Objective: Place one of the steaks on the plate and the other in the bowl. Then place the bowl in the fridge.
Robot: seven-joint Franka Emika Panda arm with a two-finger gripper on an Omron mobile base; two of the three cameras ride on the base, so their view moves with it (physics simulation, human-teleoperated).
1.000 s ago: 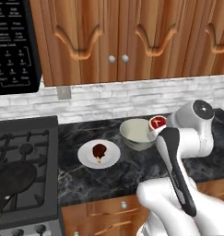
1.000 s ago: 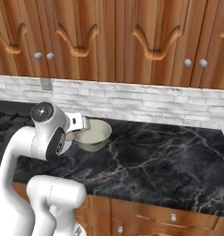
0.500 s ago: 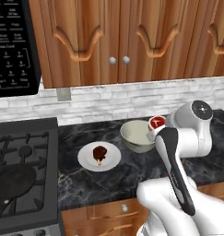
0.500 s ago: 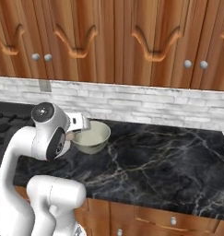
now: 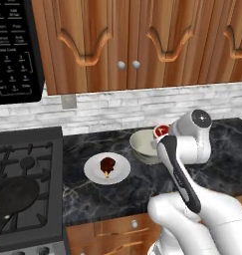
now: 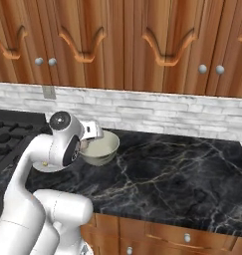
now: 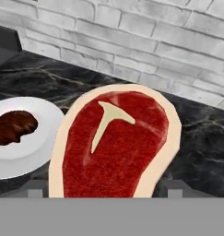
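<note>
Some movement since a second ago: the red steak (image 5: 161, 131) has drifted a touch toward the bowl (image 5: 145, 146) and the arm has shifted with it. The gripper (image 7: 104, 196) has its jaws spread wide, and in the hand view the red steak sits right between the fingertips, so those wide jaws look clamped across the broad slab rather than empty. It hangs up off the counter (image 6: 182, 174), just at the bowl's back rim; it looks carried high so it can clear the thick wall before going in. The dark steak (image 5: 107, 165) lies on the plate (image 5: 95, 172), so that half looks done, and the bowl appears empty for now. From the right base view, the hand sits over the bowl's far left rim. Next call, I'd judge: centre over the bowl, lower, release. The fridge step is yet to come.
</note>
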